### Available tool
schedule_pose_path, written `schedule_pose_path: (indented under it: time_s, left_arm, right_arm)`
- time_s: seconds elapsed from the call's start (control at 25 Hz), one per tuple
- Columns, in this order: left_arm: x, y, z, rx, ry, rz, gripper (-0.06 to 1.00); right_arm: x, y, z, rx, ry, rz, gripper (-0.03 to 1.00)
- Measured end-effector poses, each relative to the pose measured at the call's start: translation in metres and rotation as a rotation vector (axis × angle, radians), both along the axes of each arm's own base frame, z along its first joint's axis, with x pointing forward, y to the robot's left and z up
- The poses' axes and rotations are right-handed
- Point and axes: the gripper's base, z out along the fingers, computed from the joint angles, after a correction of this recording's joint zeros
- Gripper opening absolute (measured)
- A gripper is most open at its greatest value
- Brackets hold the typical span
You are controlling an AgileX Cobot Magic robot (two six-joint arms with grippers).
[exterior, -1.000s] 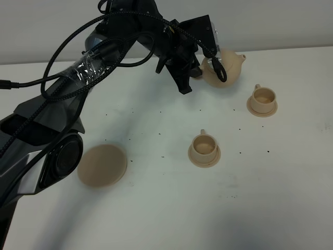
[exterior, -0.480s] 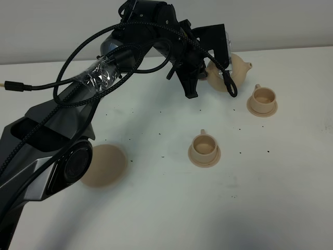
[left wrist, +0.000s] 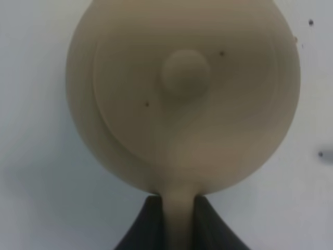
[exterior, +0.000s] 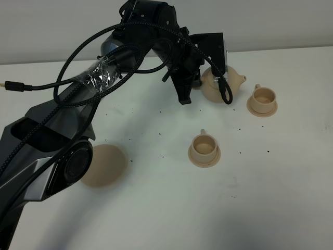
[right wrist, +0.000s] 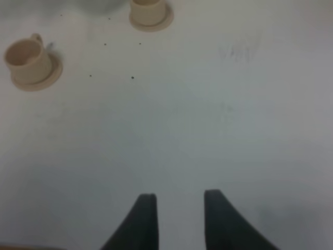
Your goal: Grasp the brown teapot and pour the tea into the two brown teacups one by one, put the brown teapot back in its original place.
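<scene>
left pincer (left wrist: pixel 179 221) clamped on brown teapot (left wrist: pixel 182 104) handle, spout toward far teacup (exterior: pixel 263 97) (likely for pouring) | right pincer (right wrist: pixel 180 198) apart, idle

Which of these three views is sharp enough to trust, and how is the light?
Exterior high: sharp, evenly lit, only soft shadows on the table. Left wrist: the teapot fills the frame, slightly soft, the left claw dark at the edge. Right wrist: blurred throughout; the two teacups lose their edges and the right claw is a silhouette.
</scene>
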Motion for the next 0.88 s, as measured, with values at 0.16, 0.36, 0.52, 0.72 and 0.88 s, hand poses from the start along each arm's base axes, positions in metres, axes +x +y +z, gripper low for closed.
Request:
schedule_pose_path:
  time_s: [0.16, 0.36, 0.52, 0.72, 0.88]
  left_arm:
    - [0.000, 0.000, 0.000, 0.003, 0.005, -0.001, 0.12]
    - [0.000, 0.000, 0.000, 0.003, 0.005, -0.001, 0.12]
    - [0.000, 0.000, 0.000, 0.000, 0.000, 0.000, 0.12]
    - [0.004, -0.007, 0.003, -0.015, -0.081, 0.038, 0.12]
    - [0.003, -0.013, 0.004, 0.026, -0.153, 0.029, 0.12]
  right_arm:
    - [0.000, 0.000, 0.000, 0.000, 0.000, 0.000, 0.24]
    - [0.000, 0.000, 0.000, 0.000, 0.000, 0.000, 0.24]
    - [0.000, 0.000, 0.000, 0.000, 0.000, 0.000, 0.24]
    - [0.000, 0.000, 0.000, 0.000, 0.000, 0.000, 0.24]
    - [0.000, 0.000, 0.000, 0.000, 0.000, 0.000, 0.24]
